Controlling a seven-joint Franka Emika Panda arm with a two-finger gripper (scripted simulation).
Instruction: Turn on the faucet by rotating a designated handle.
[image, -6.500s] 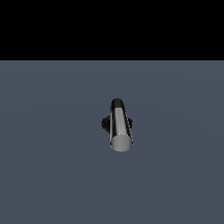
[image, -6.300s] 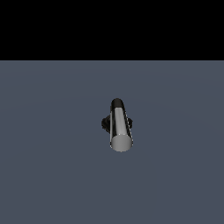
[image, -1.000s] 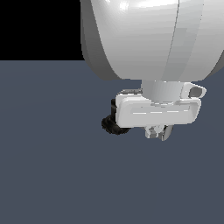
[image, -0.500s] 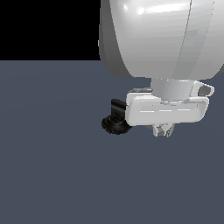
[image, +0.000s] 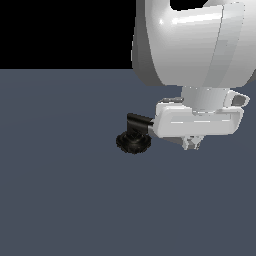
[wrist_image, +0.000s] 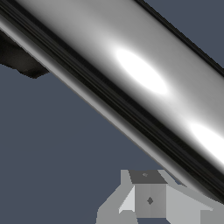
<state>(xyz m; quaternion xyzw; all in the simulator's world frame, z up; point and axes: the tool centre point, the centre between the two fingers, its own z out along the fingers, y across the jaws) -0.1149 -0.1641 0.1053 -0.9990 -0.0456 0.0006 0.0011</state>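
Note:
In the exterior view the faucet's round, ridged black base (image: 133, 142) sits on the grey floor, with its black elbow (image: 139, 122) pointing toward that view's right. The white gripper bar hides the handle there. My gripper (image: 192, 144) hangs just to the right of the elbow, its short grey fingers close together with nothing between them. In the wrist view the glossy silver handle (wrist_image: 131, 83) runs diagonally across the frame, very close. A grey finger (wrist_image: 148, 197) sits right beside it, and part of the black base (wrist_image: 19, 59) shows at the left edge.
The large white arm (image: 200, 45) fills the upper right of the exterior view. A flat dark grey floor (image: 60, 190) lies all around the faucet, under a black background.
The arm, absent six seconds ago, now covers the handle. Over the last second it has slid toward the exterior view's right, uncovering more of the black elbow.

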